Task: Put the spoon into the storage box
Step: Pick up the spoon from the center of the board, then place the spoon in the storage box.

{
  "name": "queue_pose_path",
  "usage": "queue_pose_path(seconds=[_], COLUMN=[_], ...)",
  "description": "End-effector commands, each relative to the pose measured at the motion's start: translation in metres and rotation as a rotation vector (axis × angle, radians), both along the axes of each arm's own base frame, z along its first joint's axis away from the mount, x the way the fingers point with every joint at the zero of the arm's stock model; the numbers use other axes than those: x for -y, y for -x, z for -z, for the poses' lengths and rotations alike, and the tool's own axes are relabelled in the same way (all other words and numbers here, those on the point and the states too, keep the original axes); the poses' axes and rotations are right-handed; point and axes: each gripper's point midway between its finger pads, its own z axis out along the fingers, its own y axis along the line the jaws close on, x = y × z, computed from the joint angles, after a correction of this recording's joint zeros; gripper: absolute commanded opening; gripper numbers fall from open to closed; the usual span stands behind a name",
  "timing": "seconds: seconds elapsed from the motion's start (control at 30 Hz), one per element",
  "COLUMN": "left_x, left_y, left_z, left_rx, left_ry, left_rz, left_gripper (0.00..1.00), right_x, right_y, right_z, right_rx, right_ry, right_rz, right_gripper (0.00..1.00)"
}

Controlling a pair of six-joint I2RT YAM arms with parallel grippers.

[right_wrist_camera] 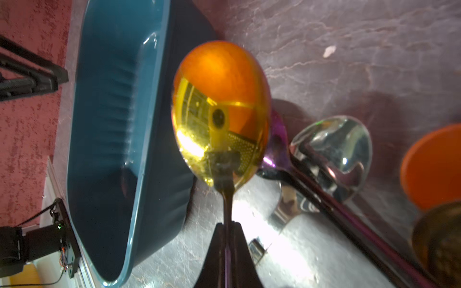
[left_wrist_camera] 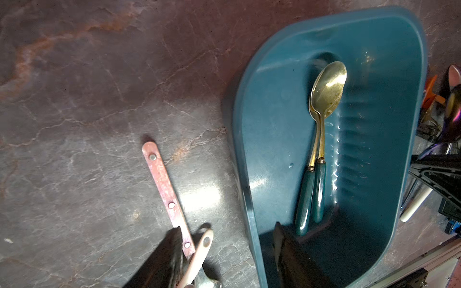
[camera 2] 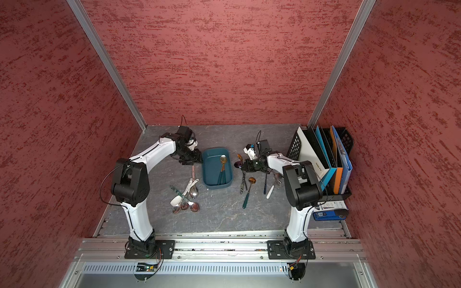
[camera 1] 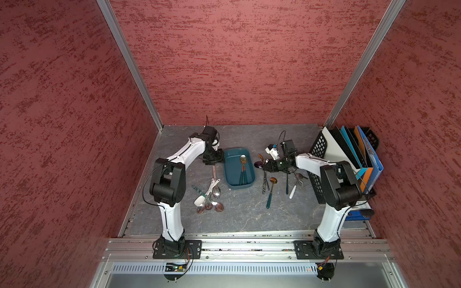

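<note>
Left wrist view, one storage box [left_wrist_camera: 272, 129], two spoons [left_wrist_camera: 319, 192] inside

A black mesh file rack [camera 1: 318, 149] holding upright folders [camera 1: 373, 159] stands on the grey marbled tabletop [camera 1: 244, 214].

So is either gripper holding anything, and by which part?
The right gripper is shut on the orange-gold spoon, pinching its thin neck just below the bowl. The left gripper is open, holding nothing.

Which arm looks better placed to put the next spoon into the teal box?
The right. The right gripper is shut on a spoon with a shiny golden bowl, right beside the storage box. The left gripper stands open and empty, straddling the box's wall.
</note>
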Motion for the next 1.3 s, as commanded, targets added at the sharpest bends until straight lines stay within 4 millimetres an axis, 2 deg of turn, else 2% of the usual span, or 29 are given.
queue_pose_path(seconds=[0.0,0.23,0.47,0.67,0.77,1.0,1.13,1.27], left_x=[-0.003,-0.006,-0.011,-0.014,-0.013,-0.013,-0.014,-0.014], left_y=[-0.003,-0.003,-0.009,-0.013,-0.014,-0.014,-0.013,-0.011], left_z=[-0.016,-0.016,-0.027,-0.035,-0.035,-0.037,-0.036,-0.034], left_rx=[0.030,0.028,0.071,0.118,0.120,0.137,0.140,0.136], left_ry=[0.007,0.005,0.059,0.046,0.047,0.058,0.059,0.052], left_rz=[-0.016,-0.028,-0.077,-0.078,-0.077,-0.088,-0.092,-0.086], left_gripper=[0.62,0.62,0.62,0.63,0.63,0.63,0.63,0.63], right_x=[-0.006,-0.005,0.000,0.001,-0.005,-0.038,-0.052,-0.075], right_y=[-0.021,-0.035,-0.033,-0.028,-0.026,-0.022,-0.021,-0.019], right_z=[-0.012,-0.027,-0.051,-0.090,-0.102,-0.117,-0.115,-0.109], right_rx=[0.050,0.081,0.041,0.065,0.048,0.007,-0.016,-0.032], right_ry=[-0.052,-0.059,-0.025,-0.031,-0.003,0.003,0.011,0.004], right_rz=[0.017,0.051,0.087,0.127,0.137,0.146,0.153,0.130], right_gripper=[0.02,0.02,0.03,0.03,0.02,0.02,0.02,0.02])
